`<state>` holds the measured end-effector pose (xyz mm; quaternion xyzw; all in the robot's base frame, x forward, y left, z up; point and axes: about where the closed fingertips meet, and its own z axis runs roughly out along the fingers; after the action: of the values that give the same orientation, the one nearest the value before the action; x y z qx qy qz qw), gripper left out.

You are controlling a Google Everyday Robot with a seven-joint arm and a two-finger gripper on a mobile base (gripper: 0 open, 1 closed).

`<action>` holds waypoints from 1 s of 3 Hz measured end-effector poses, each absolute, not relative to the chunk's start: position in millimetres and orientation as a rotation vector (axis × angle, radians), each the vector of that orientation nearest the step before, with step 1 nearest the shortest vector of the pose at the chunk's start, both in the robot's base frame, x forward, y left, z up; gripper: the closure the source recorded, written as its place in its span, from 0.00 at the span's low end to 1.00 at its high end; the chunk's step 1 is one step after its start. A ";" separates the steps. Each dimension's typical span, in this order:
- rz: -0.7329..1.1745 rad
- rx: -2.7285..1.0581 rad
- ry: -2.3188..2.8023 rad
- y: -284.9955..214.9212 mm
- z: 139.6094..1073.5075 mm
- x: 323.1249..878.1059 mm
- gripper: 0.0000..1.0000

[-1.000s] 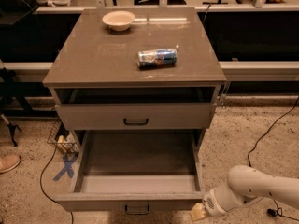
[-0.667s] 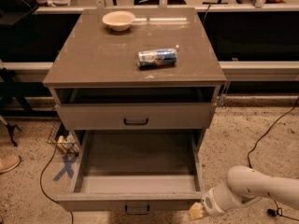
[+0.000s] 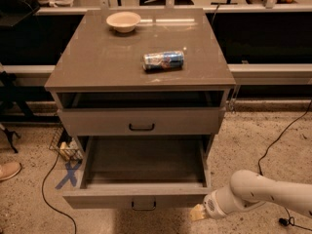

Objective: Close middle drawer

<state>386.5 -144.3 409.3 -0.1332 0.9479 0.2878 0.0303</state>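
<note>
Hardly anything has shifted since the earlier frames: the pincer (image 3: 197, 212) has crept a little up and left, closer to the drawer front, which has slid in a little too, and all else lies as it did. It hangs low at the end of the white rounded arm (image 3: 263, 191), just beside the front right corner of the grey wood-grain middle drawer (image 3: 97, 199); I cannot tell whether they touch, but the pincer is pressed together.

That drawer is pulled out far and looks empty, with its small black bar handle (image 3: 144, 206) centred on the low front. Above it the taller-fronted top drawer (image 3: 97, 122) sits slightly out of the cabinet.

I judge the drawer a stiff, light box that should slide back under a steady push. No grasp is needed: press flat on the front panel close to the handle. A shove at the corner could skew it on its runners.

On the grey surface (image 3: 97, 67) a blue and silver can (image 3: 164, 60) lies on its side, right of centre. A cream round bowl (image 3: 123, 21) stands near the back edge, towards the left corner
</note>
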 end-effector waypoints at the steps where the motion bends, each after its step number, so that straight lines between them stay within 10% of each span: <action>1: 0.926 -0.415 2.794 -117.1 420.0 431.7 1.00; 3: 0.968 -0.420 2.633 -75.6 432.9 491.1 1.00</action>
<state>491.1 -75.6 432.9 -0.1463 0.9174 0.3373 0.1521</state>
